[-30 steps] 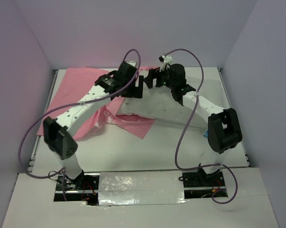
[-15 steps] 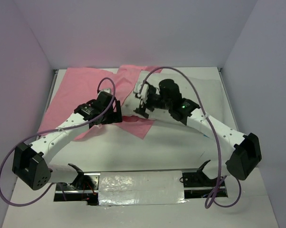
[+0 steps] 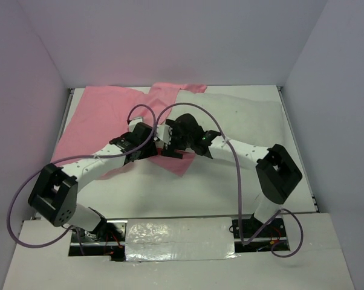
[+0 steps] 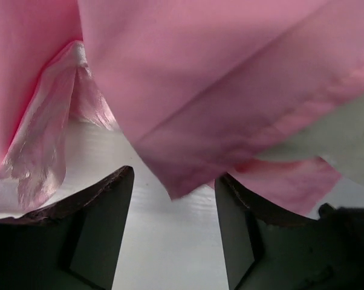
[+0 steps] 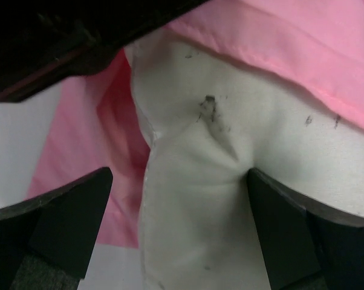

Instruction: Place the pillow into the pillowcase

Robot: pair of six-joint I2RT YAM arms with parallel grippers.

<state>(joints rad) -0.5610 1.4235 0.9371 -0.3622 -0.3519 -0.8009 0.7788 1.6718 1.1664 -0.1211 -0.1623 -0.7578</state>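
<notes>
The pink pillowcase [image 3: 97, 115] lies spread over the back left of the table, and one flap reaches the middle [image 3: 177, 163]. The white pillow [image 3: 242, 118] lies at the back right, its left end on the pink fabric. My left gripper [image 3: 150, 151] is low at the flap. In the left wrist view it [image 4: 173, 187] is open, and a matte pink hem [image 4: 188, 175] hangs just above the gap, with a shiny fold [image 4: 43, 151] to the left. My right gripper [image 3: 169, 145] is open around the pillow's near left corner [image 5: 194, 205]. Its right finger [image 5: 291, 223] touches the pillow; the left one stands apart.
The white table [image 3: 200, 187] is boxed in by grey walls at the left [image 3: 25, 90], back and right. Both arms reach in to the middle, their grippers almost touching. The left arm's cable [image 3: 139, 115] loops over the pillowcase.
Both grippers have come down and nearer, from the back of the table to the pillow's near left corner. The right gripper moved left and the left one followed beside it.
</notes>
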